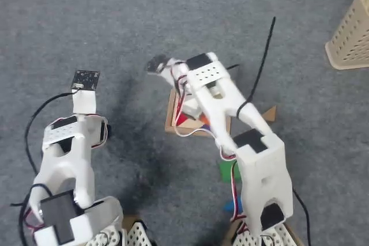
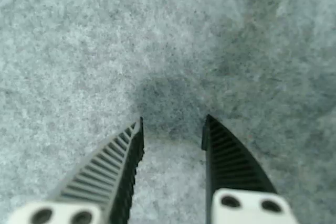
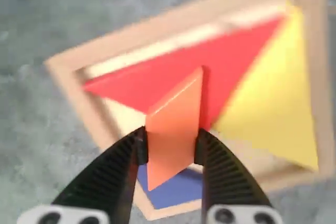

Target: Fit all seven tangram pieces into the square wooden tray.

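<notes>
1. Currently right claw [image 3: 170,148] is pinching the orange piece [image 3: 176,124], held flat over the red piece [image 3: 178,74] in the tray [image 3: 68,72].
2. Left claw [image 2: 173,135] is hanging spread over carpet [image 2: 79,35].
3. Probably needing aligning with the gap before releasing.

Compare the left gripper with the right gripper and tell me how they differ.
The left gripper is open with nothing between its jaws; the right gripper is shut on the orange piece. The left gripper hangs over grey carpet; the right gripper hangs over the wooden tray, above the red piece and the yellow piece lying in it. Both have black ridged fingers.
</notes>
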